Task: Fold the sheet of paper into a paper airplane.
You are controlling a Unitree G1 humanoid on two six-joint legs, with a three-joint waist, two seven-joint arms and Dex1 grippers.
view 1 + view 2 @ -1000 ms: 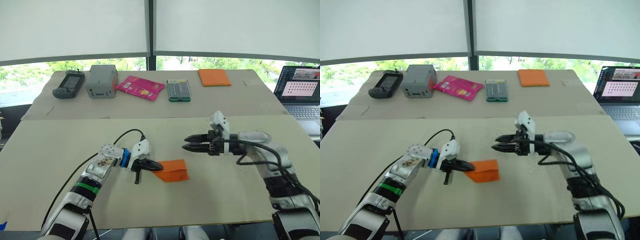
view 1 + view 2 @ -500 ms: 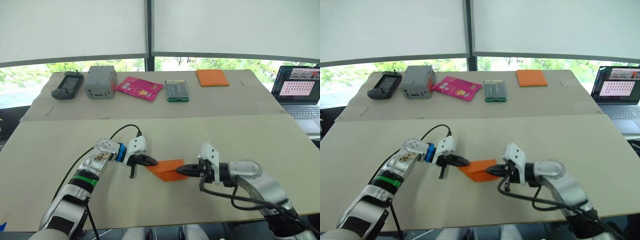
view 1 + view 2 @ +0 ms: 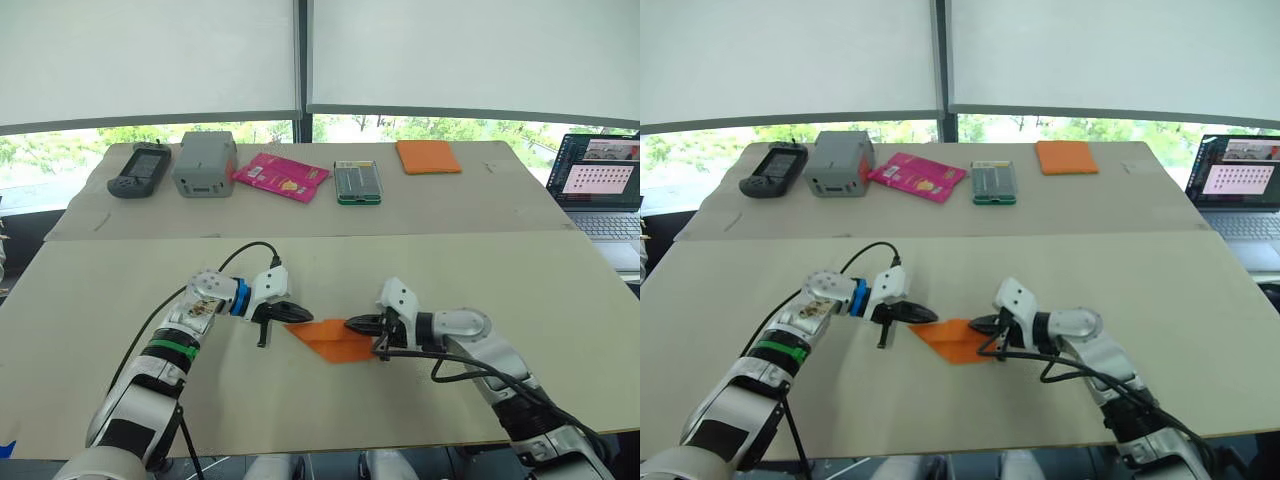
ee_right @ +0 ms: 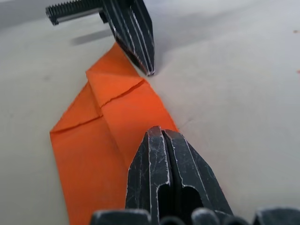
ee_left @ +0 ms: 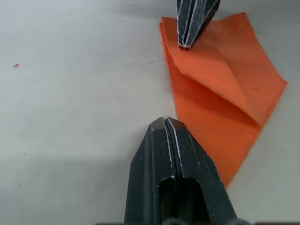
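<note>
The folded orange paper [image 3: 335,340] lies flat on the worktop [image 3: 500,270], between the two hands. The left hand [image 3: 297,316], fingers pressed together and holding nothing, has its tip at the paper's left corner. The right hand [image 3: 357,324], likewise closed and empty, touches the paper's right edge.

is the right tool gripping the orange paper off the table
No, the sheet of paper lies flat on the table, and the right tool has its fingers shut together, pressing on the paper's edge.
</note>
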